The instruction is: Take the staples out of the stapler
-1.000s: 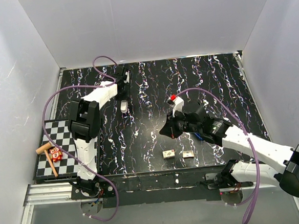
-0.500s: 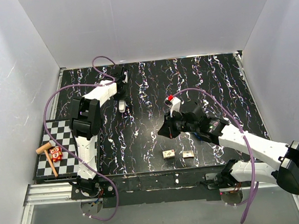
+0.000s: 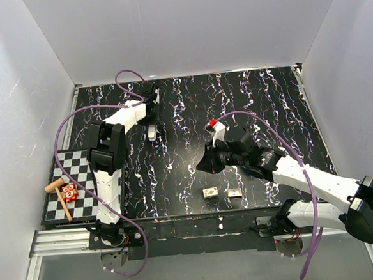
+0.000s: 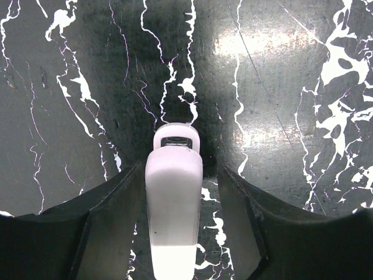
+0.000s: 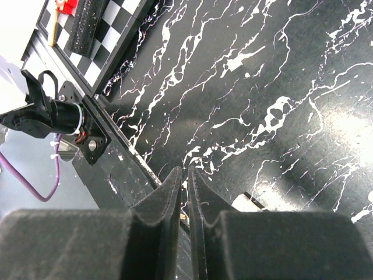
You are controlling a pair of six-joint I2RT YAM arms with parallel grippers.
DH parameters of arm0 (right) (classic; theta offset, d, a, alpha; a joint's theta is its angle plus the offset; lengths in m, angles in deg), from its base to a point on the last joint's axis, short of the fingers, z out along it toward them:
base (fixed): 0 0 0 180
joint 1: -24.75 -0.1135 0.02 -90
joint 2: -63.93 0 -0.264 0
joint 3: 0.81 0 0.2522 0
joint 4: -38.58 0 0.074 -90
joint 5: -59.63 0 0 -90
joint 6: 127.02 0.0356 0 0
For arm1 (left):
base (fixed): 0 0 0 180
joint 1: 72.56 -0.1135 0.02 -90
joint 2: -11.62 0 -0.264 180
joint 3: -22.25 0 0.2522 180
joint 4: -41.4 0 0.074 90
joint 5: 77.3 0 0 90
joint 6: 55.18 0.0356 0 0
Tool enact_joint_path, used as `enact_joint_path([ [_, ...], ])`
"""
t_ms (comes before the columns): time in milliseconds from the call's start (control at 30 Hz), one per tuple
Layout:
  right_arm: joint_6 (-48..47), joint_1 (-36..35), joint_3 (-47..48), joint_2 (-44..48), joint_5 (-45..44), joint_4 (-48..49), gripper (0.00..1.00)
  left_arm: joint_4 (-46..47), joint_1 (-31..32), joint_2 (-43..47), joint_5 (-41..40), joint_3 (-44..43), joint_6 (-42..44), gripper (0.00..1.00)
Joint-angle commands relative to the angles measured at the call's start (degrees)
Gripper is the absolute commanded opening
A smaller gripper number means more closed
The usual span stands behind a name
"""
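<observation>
- My left jaws stand spread over the desk (image 4: 303, 116), one dark finger (image 4: 111, 216) on each side of the white stapler (image 4: 173, 216).
- The stapler lies lengthwise between them. A sliver of desk shows along both flanks, so I judge nothing is pinched yet.
- Its nose, with a small dark opening, pokes just past the fingertips, pointing away from the wrist.
- To do this step well, I would keep the body centred in the gap and close evenly on its flanks. I would also hold it flat to the desk, leaving the top arm and nose free to open.
- My right jaws sit barely parted, a thin slit between the pads (image 5: 201, 201), holding nothing.
- From the right jaws, the stapler is well apart, off to their left and farther back.
- Two small pale blocks (image 3: 210, 193) rest near the front edge, just short of the right jaws. Whether they are staples I cannot tell.
</observation>
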Motion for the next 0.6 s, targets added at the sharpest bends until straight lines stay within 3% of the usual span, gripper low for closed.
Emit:
enact_joint_path([
  [0, 0.7, -0.1, -0.2, 1.7, 0.5, 1.7, 0.17, 0.2, -0.2, 4.3, -1.6, -2.1, 0.1, 0.55],
  [233, 0.6, -0.1, 1.3, 2.6, -1.0, -0.7, 0.2, -0.4, -0.3, 9.0, -2.5, -1.4, 0.0, 0.58],
  [567, -2.1, 0.0, 6.7, 3.3, -9.7, -12.7, 0.38, -0.1, -0.3, 21.0, 5.3, 5.3, -2.5, 0.63],
])
